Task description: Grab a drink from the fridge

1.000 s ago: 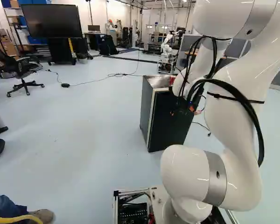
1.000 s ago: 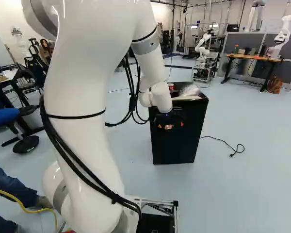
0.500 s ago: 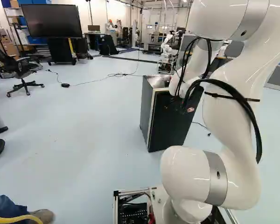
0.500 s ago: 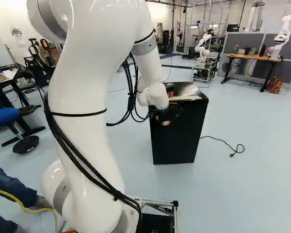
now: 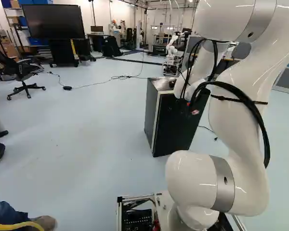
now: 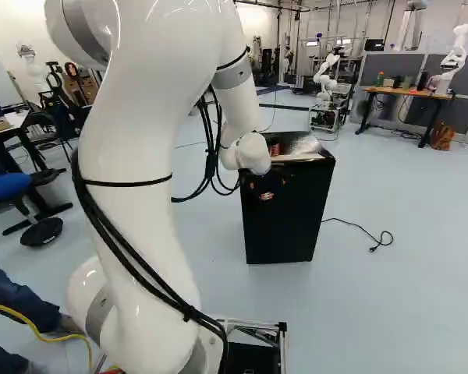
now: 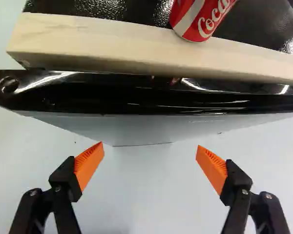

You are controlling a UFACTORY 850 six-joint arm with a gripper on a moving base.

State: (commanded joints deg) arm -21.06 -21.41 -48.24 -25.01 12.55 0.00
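So the only drink I can see is the red can (image 7: 198, 19), and it's on top of the fridge (image 6: 288, 210), not in it. It seems to be upright, at the near side of the top, left of the middle, just behind the pale strip (image 7: 112, 41). Can't tell if anything's inside, since the door front faces the arm (image 6: 132, 156) and looks shut to me.

The fingers (image 7: 89, 163) are wide open with nothing between them, orange pads (image 7: 212, 168) well apart. They're out in front of the glossy door edge (image 7: 151, 97), can't tell if anything's touching.

My guess is this is the door-opening step, so pretty early on. The door should be stiff and smooth, so bare pads could skid on that gloss; I'd go for a real lip or side edge and pull gently. A hard yank might rock the fridge and tip the can.

If that can is the one wanted, treat it as thin metal: light if empty, a bit of heft if full, slippery if it's cold and wet. Take it around mid-body from two sides, snug but not crushing, and lift clear of the strip.
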